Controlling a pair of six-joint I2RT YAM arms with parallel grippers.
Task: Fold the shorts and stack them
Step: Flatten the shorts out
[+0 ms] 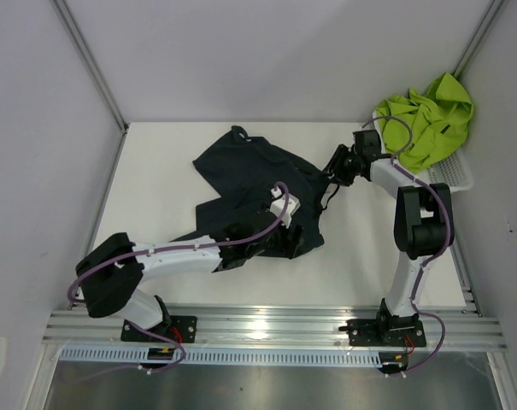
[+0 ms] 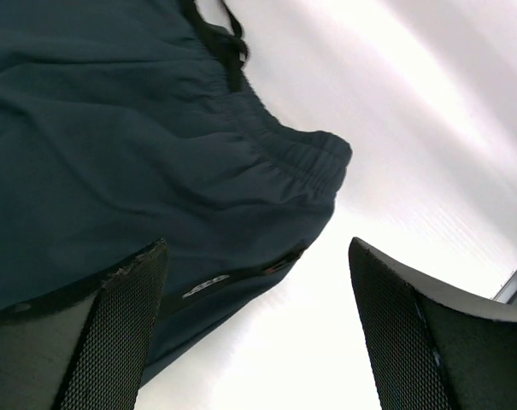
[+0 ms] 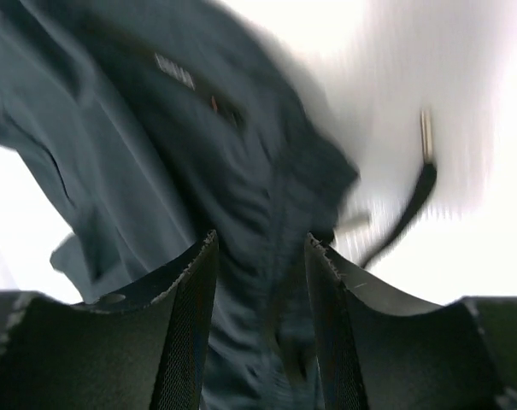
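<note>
The task is judged to be at an early stage, with neither pair folded and nothing stacked. The dark shorts [image 1: 249, 184] are seen lying crumpled and unevenly spread in the middle of the table [image 1: 369, 256], one leg pointing to the far side and the waistband bunched towards the right, where a drawstring [image 3: 416, 196] trails onto the bare surface. The lime green shorts [image 1: 429, 120] are found heaped in the white basket [image 1: 459, 175] at the far right corner, well apart from the dark pair and not yet brought out. The left gripper [image 2: 256, 256] is held over the near right part of the dark shorts, its jaws spread wide and nothing taken between them. The right gripper [image 3: 258, 243] is placed at the right edge of the same garment; its jaws are parted only narrowly, with dark cloth showing in the gap, and in that blurred view it cannot be told whether the cloth is pinched or merely lies beneath. What is left is taken to be the flattening and folding of the dark pair, the fetching and folding of the green pair, and the laying of one on the other.
</note>
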